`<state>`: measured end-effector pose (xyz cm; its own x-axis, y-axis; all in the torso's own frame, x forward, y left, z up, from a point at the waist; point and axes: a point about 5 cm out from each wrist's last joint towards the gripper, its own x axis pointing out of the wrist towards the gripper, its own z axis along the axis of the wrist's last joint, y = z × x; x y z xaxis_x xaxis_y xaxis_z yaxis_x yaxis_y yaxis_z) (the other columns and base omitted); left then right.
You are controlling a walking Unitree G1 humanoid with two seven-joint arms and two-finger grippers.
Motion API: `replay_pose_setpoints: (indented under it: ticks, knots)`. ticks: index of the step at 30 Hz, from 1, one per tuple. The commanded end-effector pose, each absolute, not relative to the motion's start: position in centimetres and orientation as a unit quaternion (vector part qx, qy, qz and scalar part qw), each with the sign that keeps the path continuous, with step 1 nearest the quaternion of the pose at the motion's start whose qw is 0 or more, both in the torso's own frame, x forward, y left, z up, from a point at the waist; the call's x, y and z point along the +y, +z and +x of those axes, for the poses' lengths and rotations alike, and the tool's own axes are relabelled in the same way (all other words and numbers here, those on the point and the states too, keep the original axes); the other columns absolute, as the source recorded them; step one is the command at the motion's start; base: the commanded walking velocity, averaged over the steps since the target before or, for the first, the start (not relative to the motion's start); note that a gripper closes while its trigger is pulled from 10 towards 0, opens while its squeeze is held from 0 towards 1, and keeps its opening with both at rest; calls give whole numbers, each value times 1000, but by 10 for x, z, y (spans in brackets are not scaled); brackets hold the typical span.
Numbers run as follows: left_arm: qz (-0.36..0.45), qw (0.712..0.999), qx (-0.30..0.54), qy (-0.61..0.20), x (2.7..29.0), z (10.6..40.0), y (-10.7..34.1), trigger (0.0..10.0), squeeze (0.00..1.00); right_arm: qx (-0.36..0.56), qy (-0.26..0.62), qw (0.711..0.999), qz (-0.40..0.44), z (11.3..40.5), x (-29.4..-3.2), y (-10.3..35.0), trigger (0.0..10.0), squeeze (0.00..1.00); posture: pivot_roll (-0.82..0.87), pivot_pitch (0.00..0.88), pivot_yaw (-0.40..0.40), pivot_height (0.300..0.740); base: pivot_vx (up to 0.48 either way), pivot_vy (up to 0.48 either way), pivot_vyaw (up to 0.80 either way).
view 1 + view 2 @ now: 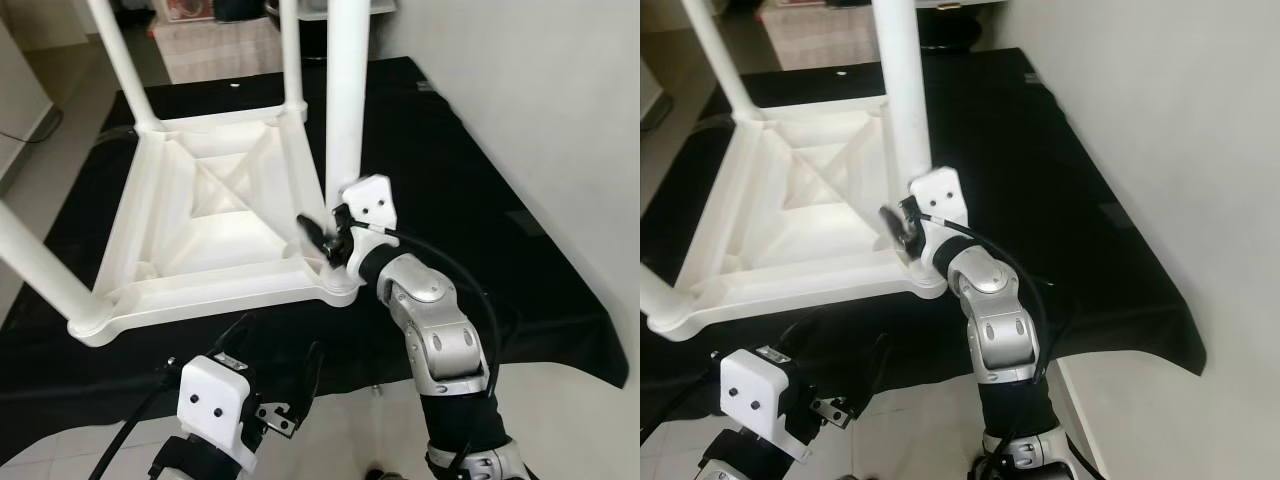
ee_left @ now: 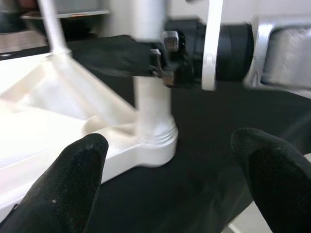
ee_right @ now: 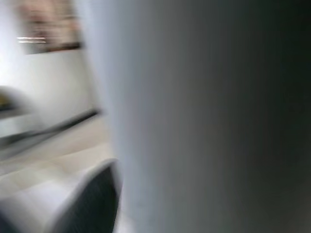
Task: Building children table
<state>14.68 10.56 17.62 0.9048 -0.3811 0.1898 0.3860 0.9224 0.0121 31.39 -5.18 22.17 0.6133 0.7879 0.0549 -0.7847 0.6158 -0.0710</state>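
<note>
A white plastic children's table (image 1: 205, 225) lies upside down on a black cloth (image 1: 450, 160), its legs pointing up. My right gripper (image 1: 322, 236) is at the base of the near right leg (image 1: 347, 100), just above its socket. In the left wrist view one black finger (image 2: 112, 56) of that gripper crosses the front of the leg (image 2: 153, 104). The right wrist view is blurred, with the leg's white surface (image 3: 194, 116) very close. My left gripper (image 1: 275, 350) hangs low before the table's near edge, open and holding nothing.
The cloth-covered surface ends at a drop near my body, with pale floor tiles (image 1: 50, 450) below. A light wall (image 1: 560, 90) runs along the right side. Other table legs (image 1: 120, 60) stand at the far and left corners. A low piece of furniture stands beyond.
</note>
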Motion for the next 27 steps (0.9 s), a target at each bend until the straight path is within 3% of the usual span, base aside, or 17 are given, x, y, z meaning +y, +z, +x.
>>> replay_pose_setpoints:
  ticks: [1, 3, 4, 5, 6, 7, 9, 15, 20, 21, 22, 27]
  knots:
    - [-15, 976, -78, -203, 105, 146, 171, 10000, 0, -79, 551, 830, -35, 306, -38, 236, 10000, 1000, 40, 182, 5, 740, 0, 0, 0]
    - [-16, 976, -78, -202, 103, 145, 171, 10000, 0, -86, 602, 789, -86, 307, -43, 238, 10000, 1000, 42, 187, 2, 740, 0, 0, 0]
    - [-16, 976, -78, -202, 103, 145, 171, 10000, 0, -86, 602, 789, -86, 307, -43, 238, 10000, 1000, 42, 187, 2, 740, 0, 0, 0]
    - [-16, 976, -78, -202, 103, 145, 171, 10000, 0, -86, 602, 789, -86, 307, -43, 238, 10000, 12, 42, 187, 2, 740, 0, 0, 0]
    - [-16, 976, -78, -201, 103, 144, 172, 10000, 0, -86, 632, 762, -113, 311, -45, 240, 10000, 12, 49, 194, -1, 740, 0, 0, 0]
    - [-16, 976, -78, -201, 103, 144, 172, 10000, 0, -86, 632, 762, -113, 311, -45, 240, 10000, 12, 49, 194, -1, 740, 0, 0, 0]
    - [-18, 976, -78, -200, 102, 142, 173, 10000, 0, -73, 673, 721, -148, 319, -48, 242, 10000, 0, 54, 203, -2, 740, 0, 0, 0]
    - [-19, 976, -76, -202, 100, 138, 174, 10000, 0, -62, 683, 708, -166, 331, -48, 248, 10000, 0, 48, 224, -3, 740, 0, 0, 0]
    - [-21, 976, -70, -204, 99, 135, 173, 10000, 0, -59, 722, 672, -156, 341, -50, 262, 10000, 0, 44, 234, 3, 740, 0, 0, 0]
    - [-22, 976, -68, -204, 99, 134, 173, 10000, 0, -60, 729, 663, -155, 342, -51, 263, 980, 0, 48, 243, 5, 740, 0, 0, 0]
    - [-22, 976, -67, -204, 99, 133, 173, 10000, 0, -58, 739, 653, -153, 343, -51, 264, 0, 0, 48, 243, 5, 740, 0, 0, 0]
    - [-22, 976, -65, -205, 99, 131, 174, 10000, 0, -56, 758, 632, -149, 344, -51, 265, 0, 0, 53, 251, 11, 740, 0, 0, 0]
